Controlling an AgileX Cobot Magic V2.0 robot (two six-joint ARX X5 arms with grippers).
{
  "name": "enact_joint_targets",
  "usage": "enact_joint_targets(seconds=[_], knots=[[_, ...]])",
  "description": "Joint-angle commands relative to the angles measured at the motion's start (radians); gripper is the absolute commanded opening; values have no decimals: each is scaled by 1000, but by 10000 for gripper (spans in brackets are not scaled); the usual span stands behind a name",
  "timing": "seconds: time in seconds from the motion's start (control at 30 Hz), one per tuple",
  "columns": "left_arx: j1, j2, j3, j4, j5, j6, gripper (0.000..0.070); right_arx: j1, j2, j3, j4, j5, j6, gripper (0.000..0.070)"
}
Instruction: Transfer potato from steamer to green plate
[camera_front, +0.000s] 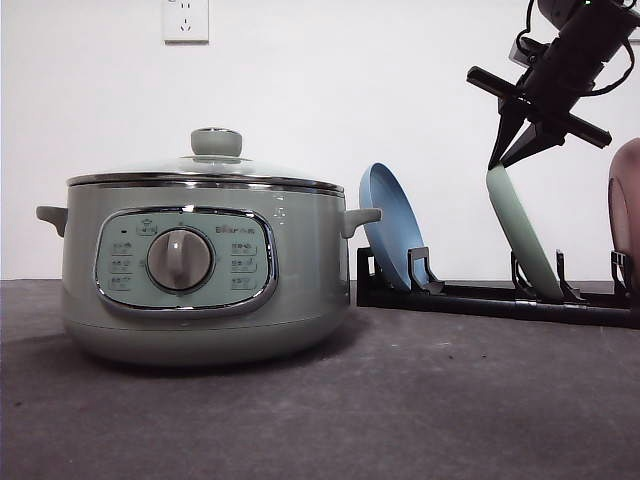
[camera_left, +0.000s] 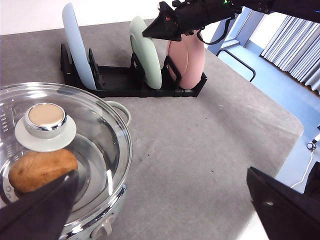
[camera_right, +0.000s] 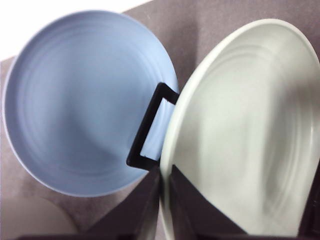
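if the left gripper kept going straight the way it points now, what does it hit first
Most likely the plates in the rack: the left gripper hangs open and points across the table towards them. Depth is hard to judge.

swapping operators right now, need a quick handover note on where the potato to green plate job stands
Right gripper: closed on the top rim of the green plate, which stands upright in the black rack between the blue plate and the pink dish.
Left gripper: open, holding nothing, above the steamer.
Potato: inside the steamer, under the closed glass lid.
Done: plate gripped.
Left: lift the plate from the rack and lay it on the table, take off the lid, move the potato onto the plate.
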Motion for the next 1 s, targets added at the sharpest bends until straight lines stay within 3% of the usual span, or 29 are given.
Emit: enact_joint_targets(seconds=[0.0, 0.27, 0.53, 0.73, 0.97], knots=[[-5, 6, 24, 3, 5, 5, 700, -10, 6, 31, 23, -12, 35, 3], [-5, 6, 24, -12, 5, 6, 700, -12, -65, 100, 3, -21, 50, 3], [-10, 6, 24, -16, 5, 6, 700, 1, -205, 124, -22, -104, 51, 3], [-26, 6, 24, -16, 5, 6, 700, 51, -335, 124, -90, -173, -61, 3], [-62, 6, 24, -25, 5, 5, 700, 197, -503, 124, -321, -126, -257, 3]])
